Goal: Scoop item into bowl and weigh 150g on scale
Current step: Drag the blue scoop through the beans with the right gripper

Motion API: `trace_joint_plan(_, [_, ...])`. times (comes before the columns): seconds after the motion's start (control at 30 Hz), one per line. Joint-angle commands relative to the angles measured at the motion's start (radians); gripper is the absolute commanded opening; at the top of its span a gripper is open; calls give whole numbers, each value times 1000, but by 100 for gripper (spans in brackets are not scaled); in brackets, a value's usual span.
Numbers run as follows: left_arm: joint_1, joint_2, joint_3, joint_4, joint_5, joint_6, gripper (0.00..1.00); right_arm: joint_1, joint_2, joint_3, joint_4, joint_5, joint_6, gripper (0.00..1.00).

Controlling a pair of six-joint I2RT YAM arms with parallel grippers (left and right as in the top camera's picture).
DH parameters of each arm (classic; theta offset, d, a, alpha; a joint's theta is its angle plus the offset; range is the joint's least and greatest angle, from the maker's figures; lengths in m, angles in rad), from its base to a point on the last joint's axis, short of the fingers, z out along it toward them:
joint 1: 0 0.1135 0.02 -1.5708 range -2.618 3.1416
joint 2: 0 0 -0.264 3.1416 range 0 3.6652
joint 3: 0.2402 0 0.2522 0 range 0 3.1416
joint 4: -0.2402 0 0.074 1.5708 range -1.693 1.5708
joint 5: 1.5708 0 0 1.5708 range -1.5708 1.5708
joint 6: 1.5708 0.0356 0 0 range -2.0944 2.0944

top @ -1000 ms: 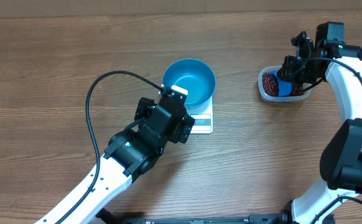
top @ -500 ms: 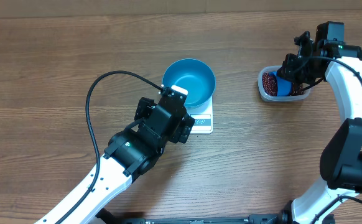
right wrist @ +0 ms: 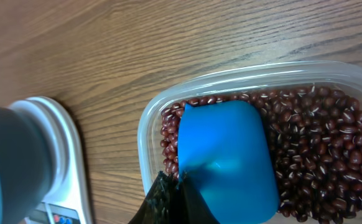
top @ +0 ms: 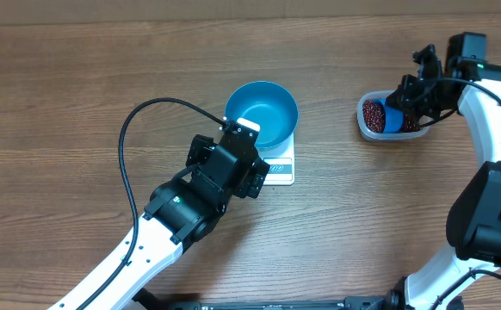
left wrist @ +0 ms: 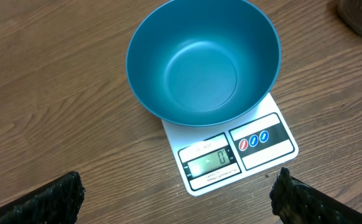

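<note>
Well apart: scoop (right wrist: 227,155) within tub (right wrist: 243,71) rim, bowl (top: 262,112) on scale (top: 281,170)

a brown wood-grain table (top: 78,95) fills every view under even light, with no walls or floor showing.

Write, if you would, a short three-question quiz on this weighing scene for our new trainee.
1. True or false: the bowl on the scale already holds beans.
2. Pick one: the right gripper is shut on A) the bowl's rim, B) the blue scoop lying in the clear tub, C) nothing.
3. Fill in: the scale's display reads ___.

Key: 1 false, the bowl is empty; 2 B; 3 0.
</note>
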Motion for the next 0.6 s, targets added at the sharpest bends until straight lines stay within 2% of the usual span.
trace_joint_plan(0.0, [4, 0, 23, 3, -6, 0, 100, -28, 23, -19, -18, -155, -10, 4])
trace_joint_plan(0.17, [4, 0, 23, 3, -6, 0, 100, -53, 23, -19, -44, -212, -108, 4])
trace_joint_plan(0.57, [4, 0, 23, 3, -6, 0, 100, -54, 118, -19, -58, -261, -127, 4])
